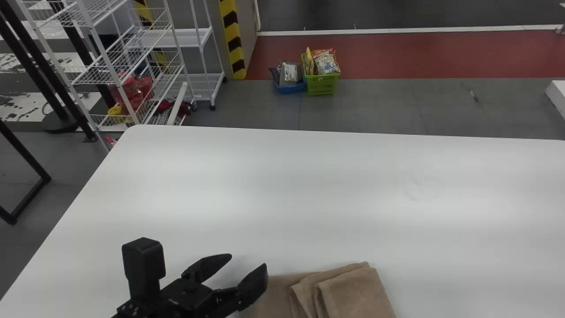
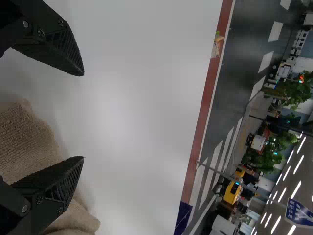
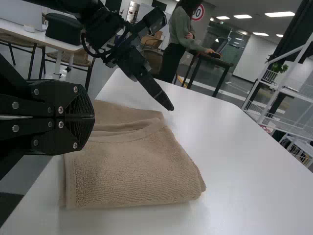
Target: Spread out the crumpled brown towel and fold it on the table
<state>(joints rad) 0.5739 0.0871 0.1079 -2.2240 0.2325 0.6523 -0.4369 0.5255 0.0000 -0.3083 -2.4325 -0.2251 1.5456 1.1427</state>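
Currently, your brown towel is lying folded on the table, the head view's bottom edge cutting off its near part. Your left gripper is hovering at its left side, fingers standing wide apart, gripping nothing and hiding some cloth. Your right gripper is pressing empty fingers together, covering some towel in its wrist view.

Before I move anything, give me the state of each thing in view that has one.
Brown towel: folded in layers on the table, upper folds uneven.
Left gripper: open, beside the towel.
Right gripper: shut.
Green basket: upright, filled with packets.
Blue basket: also holding packets.
White wire rack: upright, loaded below.
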